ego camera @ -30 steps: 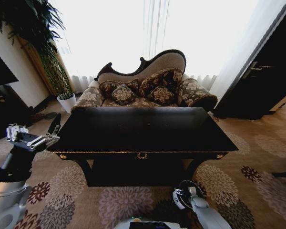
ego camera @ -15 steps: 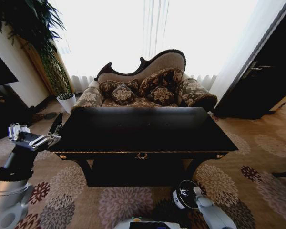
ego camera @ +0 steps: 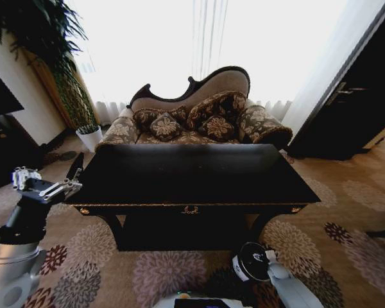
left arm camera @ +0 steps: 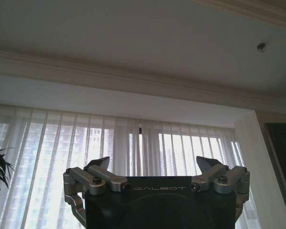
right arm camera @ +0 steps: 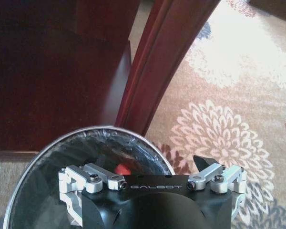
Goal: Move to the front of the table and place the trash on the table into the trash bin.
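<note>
The table with its glossy black top stands straight ahead, in front of a patterned sofa. No trash can be made out on its top; the trash is out of view. The trash bin stands on the carpet by the table's near right leg, with a black liner inside. My right gripper hangs open and empty just over the bin's rim; a small red patch shows inside the bin. My left gripper is raised beside the table's left end, open and empty, pointing up at the curtains.
The sofa sits behind the table. A potted plant stands at the back left and a dark door at the right. The table's red-brown leg rises close to the bin. Flowered carpet lies around the table.
My right gripper has slid a little to the right and nearer over the bin, uncovering more of the bin's black inside. The left arm has barely moved.
</note>
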Available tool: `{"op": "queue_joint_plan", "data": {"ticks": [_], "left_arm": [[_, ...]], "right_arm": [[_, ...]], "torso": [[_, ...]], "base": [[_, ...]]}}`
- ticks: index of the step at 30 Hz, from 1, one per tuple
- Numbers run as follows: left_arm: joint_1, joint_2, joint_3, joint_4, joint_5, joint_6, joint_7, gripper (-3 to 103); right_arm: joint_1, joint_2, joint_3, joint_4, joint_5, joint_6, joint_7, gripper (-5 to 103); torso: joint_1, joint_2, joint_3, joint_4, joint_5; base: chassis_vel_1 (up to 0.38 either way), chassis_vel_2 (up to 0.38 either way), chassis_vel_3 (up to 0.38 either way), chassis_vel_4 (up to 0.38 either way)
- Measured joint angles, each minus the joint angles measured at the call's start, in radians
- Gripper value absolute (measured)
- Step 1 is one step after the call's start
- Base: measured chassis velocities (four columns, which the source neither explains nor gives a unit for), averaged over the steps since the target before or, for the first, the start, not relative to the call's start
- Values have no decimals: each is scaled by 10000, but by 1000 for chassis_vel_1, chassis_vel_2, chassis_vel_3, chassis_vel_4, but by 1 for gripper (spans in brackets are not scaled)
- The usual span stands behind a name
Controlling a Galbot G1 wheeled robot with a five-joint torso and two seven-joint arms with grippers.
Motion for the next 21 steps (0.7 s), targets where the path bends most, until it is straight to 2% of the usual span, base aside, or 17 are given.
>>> {"op": "queue_joint_plan", "data": {"ticks": [2,4,6,8,11,13,16,18,21], "left_arm": [[26,18,-84,0,-70,0,0,100],[37,35,-138,0,-99,-1,0,100],[43,34,-152,0,-109,-1,-1,100],[52,-24,-91,0,-87,-2,1,100],[60,-96,-6,0,-32,-1,1,100],[70,-138,16,0,7,-2,2,100],[71,-149,17,0,16,-2,3,100],[69,-148,33,0,16,-2,4,100],[-12,-134,351,0,59,97,-128,100]], "right_arm": [[-151,0,19,25,147,-349,18,100],[-193,-15,117,-145,-244,-124,-166,100],[-223,-12,173,-186,-300,-123,-193,100],[-276,20,209,-229,-482,33,-357,100],[-363,20,218,-126,-406,176,-537,100],[-530,21,216,98,-476,555,-1027,100],[-1220,52,228,1087,-495,1051,-1847,100],[-1408,75,224,1363,-487,1084,-1982,100],[-2590,196,208,3051,-511,1349,-2497,100]], "torso": [[0,0,1,-5,15],[0,0,1,-9,10],[0,0,0,-8,2],[0,0,1,-5,16],[1,0,1,-6,4],[0,0,1,-5,9],[1,1,1,-4,5],[0,0,1,-4,9],[0,0,0,-5,7]], "base": [[0,0,0,0],[0,0,0,0],[0,0,0,0],[0,0,0,0],[0,0,0,0],[0,0,0,0],[0,0,0,0],[0,0,0,0],[0,0,0,0]]}}
